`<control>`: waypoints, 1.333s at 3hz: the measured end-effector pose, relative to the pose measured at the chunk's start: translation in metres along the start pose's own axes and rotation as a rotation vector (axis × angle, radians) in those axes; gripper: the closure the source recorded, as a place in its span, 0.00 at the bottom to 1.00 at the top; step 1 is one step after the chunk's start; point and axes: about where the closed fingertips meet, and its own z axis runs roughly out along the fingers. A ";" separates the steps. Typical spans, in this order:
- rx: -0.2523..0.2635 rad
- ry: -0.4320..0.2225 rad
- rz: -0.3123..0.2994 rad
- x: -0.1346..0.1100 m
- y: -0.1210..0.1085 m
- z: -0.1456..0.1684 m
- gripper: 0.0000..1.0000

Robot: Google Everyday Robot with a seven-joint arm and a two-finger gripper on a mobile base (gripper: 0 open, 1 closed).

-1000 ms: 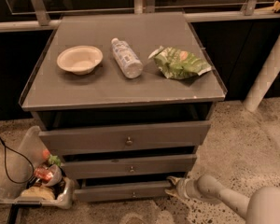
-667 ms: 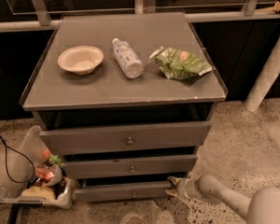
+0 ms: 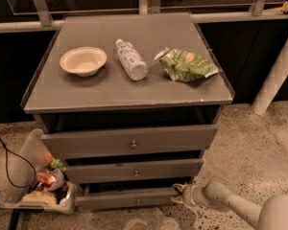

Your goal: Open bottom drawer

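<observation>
Speckled floor (image 3: 259,143), grey cabinet (image 3: 125,87), tool (image 3: 181,195) at right end of bottom drawer (image 3: 129,199), hold unclear, cluttered bin (image 3: 23,158) at opposite side.

Your gripper (image 3: 179,195) sits low at the right end of the bottom drawer (image 3: 127,199). At its left end, a clear bin (image 3: 33,207) of litter and a black cable (image 3: 4,147) crowd the corner. The middle drawer (image 3: 134,170) juts out just above. On the right, the floor (image 3: 240,147) lies open up to the white post (image 3: 276,75).
</observation>
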 end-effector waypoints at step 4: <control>-0.066 -0.093 -0.032 -0.001 0.031 -0.008 0.58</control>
